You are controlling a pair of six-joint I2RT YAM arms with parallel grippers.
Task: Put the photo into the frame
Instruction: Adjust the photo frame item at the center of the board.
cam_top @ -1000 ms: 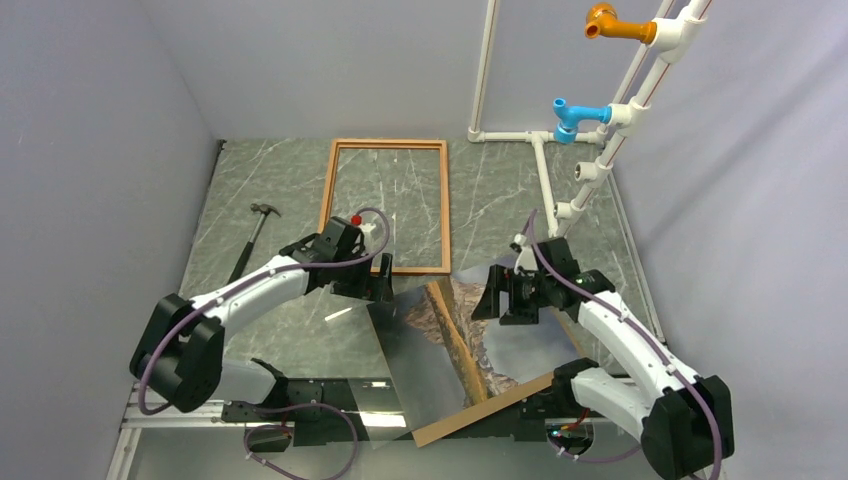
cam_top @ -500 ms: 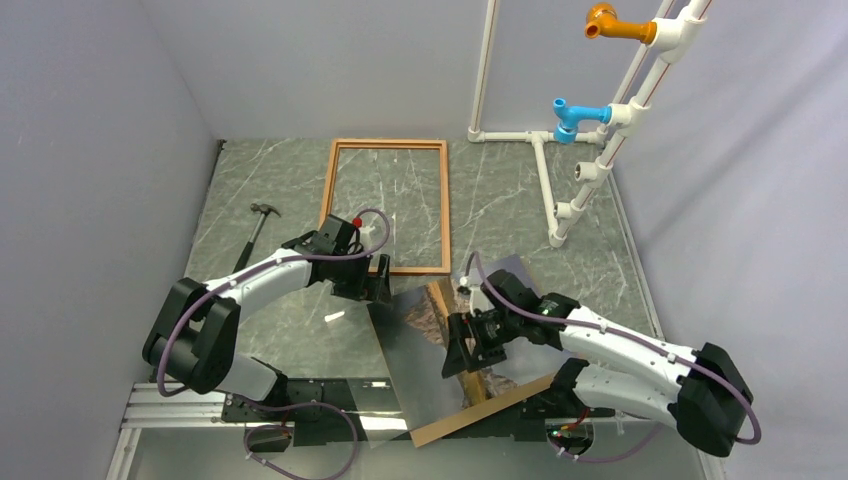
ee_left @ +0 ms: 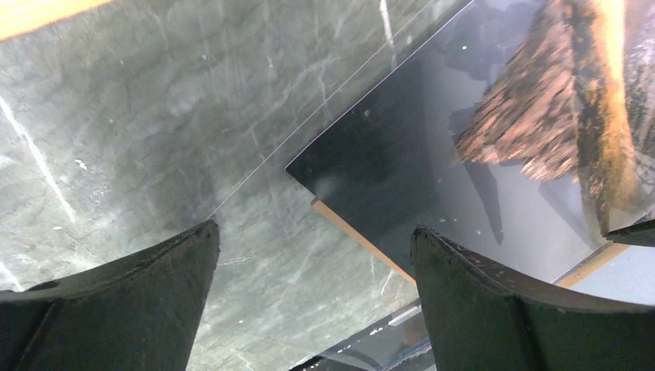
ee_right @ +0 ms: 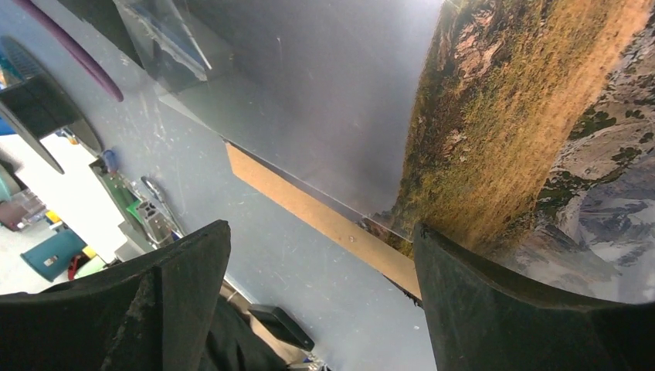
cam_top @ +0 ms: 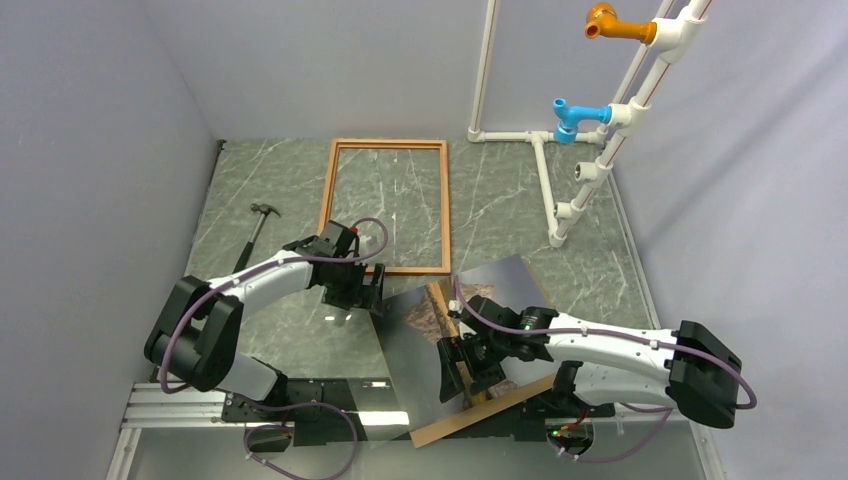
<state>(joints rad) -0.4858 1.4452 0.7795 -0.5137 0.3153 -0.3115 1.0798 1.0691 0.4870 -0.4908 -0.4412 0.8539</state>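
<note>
The frame (cam_top: pixel 327 205), thin reddish-brown moulding, lies flat at the back middle of the table. The photo (cam_top: pixel 424 312), a glossy mountain print, lies face up and askew at the near middle. In the wrist views the photo (ee_left: pixel 432 154) (ee_right: pixel 525 116) shows dark sky and brown rock. My left gripper (cam_top: pixel 372 292) (ee_left: pixel 315 230) hangs open just off the photo's left corner, holding nothing. My right gripper (cam_top: pixel 450 370) (ee_right: pixel 320 230) is open above the photo's near edge, with nothing between its fingers.
A brown backing board (cam_top: pixel 480 408) (ee_right: pixel 324 220) lies under the photo and sticks out past the table's near edge. A clear sheet (cam_top: pixel 395 395) overlaps there too. A hammer (cam_top: pixel 258 225) lies at the left. A white pipe rack (cam_top: pixel 545 180) with blue (cam_top: pixel 575 115) and orange fittings (cam_top: pixel 610 22) stands back right.
My right arm has swung from the photo's right side down and left to its near edge. The left gripper has shifted only slightly. The photo and frame have stayed put.
</note>
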